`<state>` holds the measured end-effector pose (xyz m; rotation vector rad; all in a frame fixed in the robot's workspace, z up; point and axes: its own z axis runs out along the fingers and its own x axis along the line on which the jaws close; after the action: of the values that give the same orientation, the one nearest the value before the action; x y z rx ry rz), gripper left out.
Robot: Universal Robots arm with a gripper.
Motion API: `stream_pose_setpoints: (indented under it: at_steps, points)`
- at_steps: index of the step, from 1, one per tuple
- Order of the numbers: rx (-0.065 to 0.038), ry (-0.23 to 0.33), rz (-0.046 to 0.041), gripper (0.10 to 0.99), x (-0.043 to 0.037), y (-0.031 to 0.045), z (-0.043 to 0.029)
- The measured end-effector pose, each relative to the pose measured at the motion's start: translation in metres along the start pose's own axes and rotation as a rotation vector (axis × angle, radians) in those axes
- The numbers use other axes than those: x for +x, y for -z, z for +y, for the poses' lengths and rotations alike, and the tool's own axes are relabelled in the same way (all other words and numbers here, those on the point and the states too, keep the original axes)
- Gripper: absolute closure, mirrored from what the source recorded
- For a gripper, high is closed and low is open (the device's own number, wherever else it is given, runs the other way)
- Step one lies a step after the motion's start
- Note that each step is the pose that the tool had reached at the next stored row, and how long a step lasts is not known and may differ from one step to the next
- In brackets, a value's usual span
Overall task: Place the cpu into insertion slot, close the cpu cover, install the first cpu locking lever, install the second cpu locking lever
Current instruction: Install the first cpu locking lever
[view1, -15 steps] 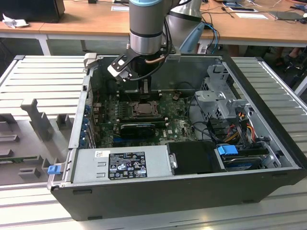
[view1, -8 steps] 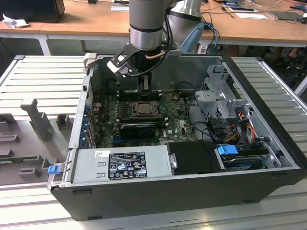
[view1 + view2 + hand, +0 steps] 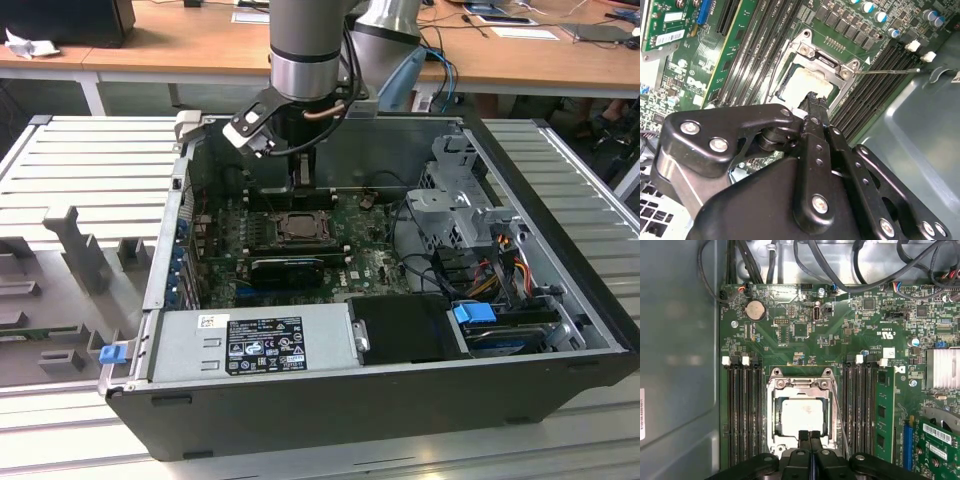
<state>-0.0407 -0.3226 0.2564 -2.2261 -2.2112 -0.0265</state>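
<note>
Fingers (image 3: 815, 107) of the gripper (image 3: 810, 436) pressed together, nothing pinched between them. Tips sit at one edge of the cpu cover (image 3: 774, 410); contact unclear. The cover lies flat over the insertion slot (image 3: 776, 372). The cpu (image 3: 801, 415) sits in the cover's window, just beyond the tips.

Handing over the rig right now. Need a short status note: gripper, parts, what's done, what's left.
Gripper: shut, holding nothing, tips at the edge of the cpu cover; contact unclear.
Parts: cpu sits in the insertion slot; the cover lies down over it.
Done: cpu placed, cover closed, by the look of it.
Left: both locking levers. One thin lever sticks out from the socket, apparently unlatched; the other I can't make out.
</note>
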Motion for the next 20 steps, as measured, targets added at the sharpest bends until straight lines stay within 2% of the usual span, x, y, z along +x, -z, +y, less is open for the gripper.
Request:
stream_pose_setpoints:
  at_steps: [4,6,10,12,15,20]
  points:
    - [0.000,0.000,0.0000,0.980,0.0001,0.0056,0.0000]
    - [0.000,0.000,-0.0001,0.980,0.0002,0.0120,0.0001]
    - [0.000,0.000,0.0000,0.980,0.0003,0.0179,0.0001]
    - [0.000,0.000,-0.0001,0.980,0.0003,0.0239,0.0002]
    - [0.000,0.010,0.0003,0.980,0.0004,0.0243,0.0002]
    - [0.001,0.085,0.0008,0.980,0.0004,0.0244,0.0002]
